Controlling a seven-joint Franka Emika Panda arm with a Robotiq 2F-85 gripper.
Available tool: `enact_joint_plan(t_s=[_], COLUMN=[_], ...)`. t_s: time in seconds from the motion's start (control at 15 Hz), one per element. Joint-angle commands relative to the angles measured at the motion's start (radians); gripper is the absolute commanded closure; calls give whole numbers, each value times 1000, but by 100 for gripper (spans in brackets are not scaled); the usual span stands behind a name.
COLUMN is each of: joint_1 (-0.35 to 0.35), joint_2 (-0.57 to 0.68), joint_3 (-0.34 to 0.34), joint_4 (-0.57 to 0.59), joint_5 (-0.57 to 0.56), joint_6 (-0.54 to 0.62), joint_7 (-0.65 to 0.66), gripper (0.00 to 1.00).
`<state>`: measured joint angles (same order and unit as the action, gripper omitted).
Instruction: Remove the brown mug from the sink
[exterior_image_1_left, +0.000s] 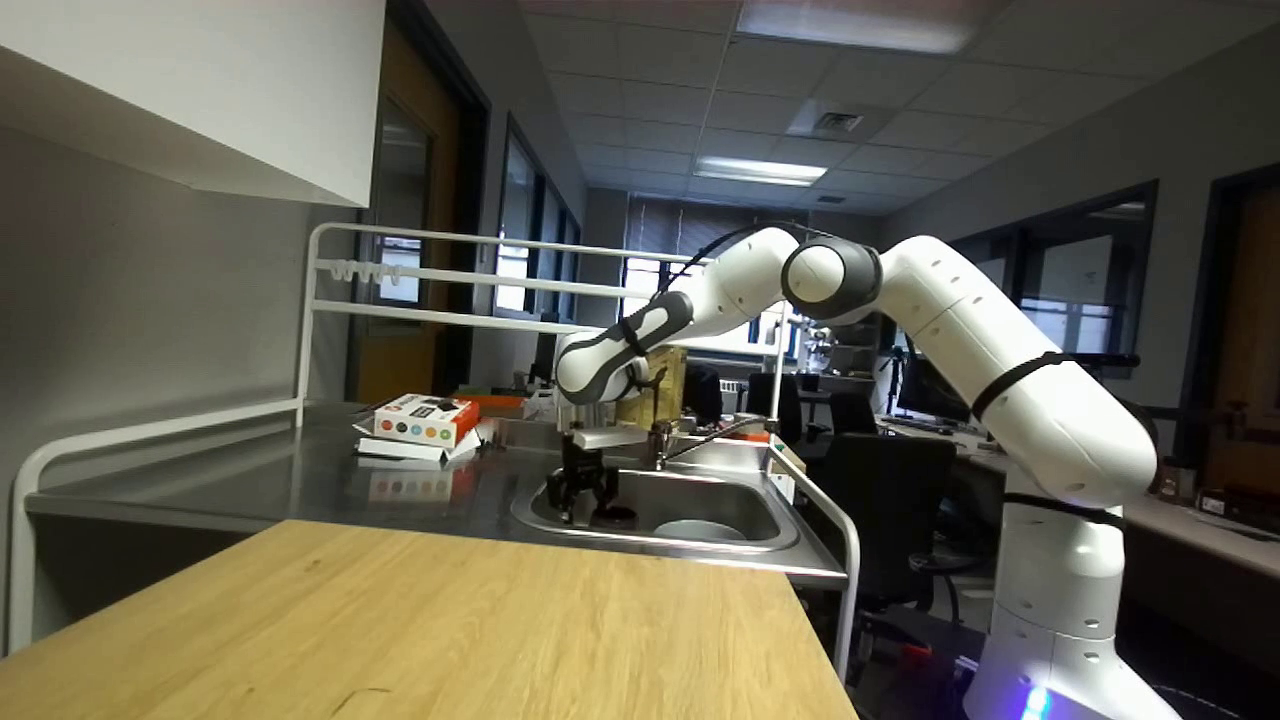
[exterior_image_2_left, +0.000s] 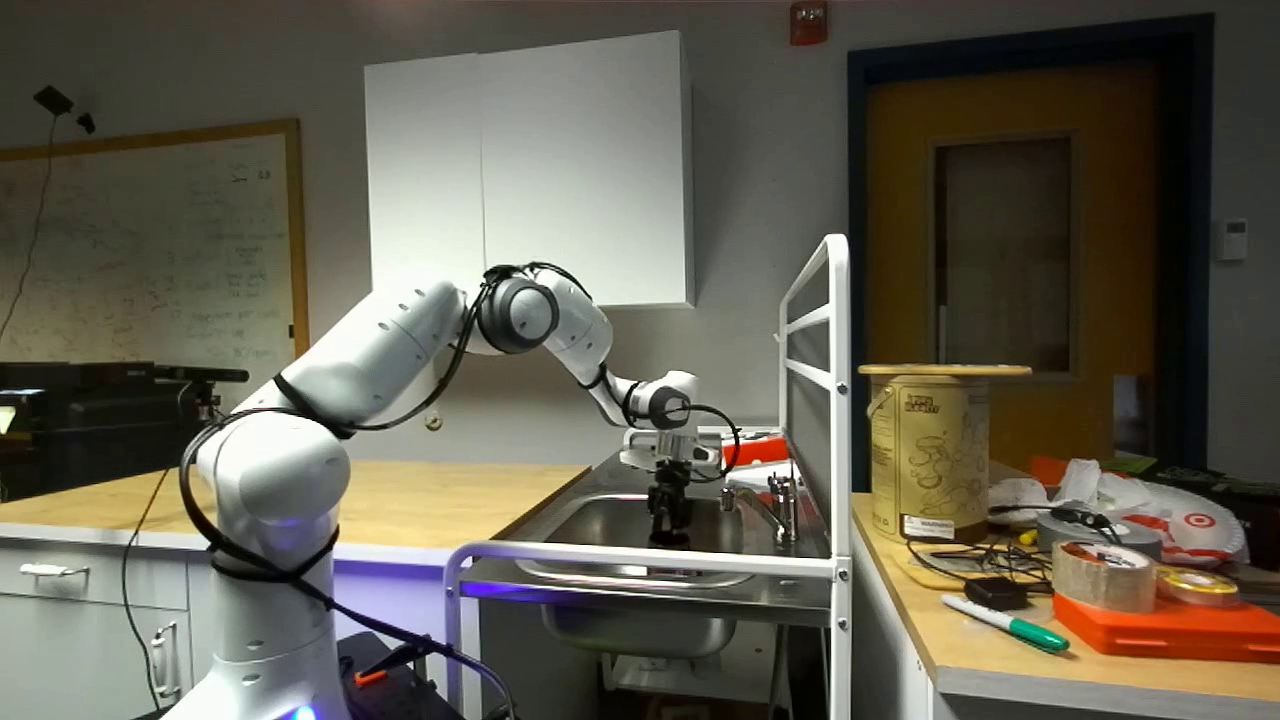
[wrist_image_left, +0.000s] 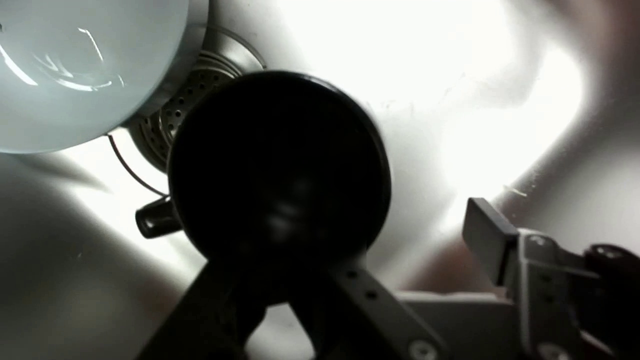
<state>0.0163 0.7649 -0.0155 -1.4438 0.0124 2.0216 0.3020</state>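
The brown mug (wrist_image_left: 280, 165) stands upright in the steel sink (exterior_image_1_left: 700, 490), looking almost black in the wrist view. Its open mouth faces the camera and its handle (wrist_image_left: 157, 218) points to the lower left. In an exterior view the mug (exterior_image_1_left: 614, 517) is a dark shape beside the fingers. My gripper (wrist_image_left: 395, 260) is open, pointing down into the sink. One finger shows apart from the mug at the right; the other is dark and overlaps the mug's near rim, so whether it is inside or touching cannot be told. The gripper (exterior_image_2_left: 670, 510) also shows over the sink.
A pale bowl (wrist_image_left: 85, 65) sits in the sink close to the mug, by the drain strainer (wrist_image_left: 182, 102). The faucet (exterior_image_1_left: 660, 440) stands behind the sink. A white rail (exterior_image_2_left: 640, 557) runs along the sink's side. A wooden tabletop (exterior_image_1_left: 450, 610) adjoins the counter.
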Motion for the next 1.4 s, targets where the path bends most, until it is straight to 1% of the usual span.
enact_joint_plan(t_s=[0.0,0.27,0.33,0.47,0.53,0.6,0.8,1.13,1.33], joint_1=[4,5,6,12,14,19,44,102,124], joint_2=[47,63,66,63,59,54,17,-107,-200], joint_3=[-10,-14,-16,-22,-26,-30,-47,-84,-90], joint_4=[87,119,125,130,130,128,91,2,-29], joint_5=[21,20,19,14,9,6,-15,-51,-65], joint_6=[-49,-70,-73,-84,-89,-93,-103,-140,-155], joint_7=[-8,-5,-2,10,15,23,61,161,195], gripper=[57,88,94,99,98,94,95,95,95])
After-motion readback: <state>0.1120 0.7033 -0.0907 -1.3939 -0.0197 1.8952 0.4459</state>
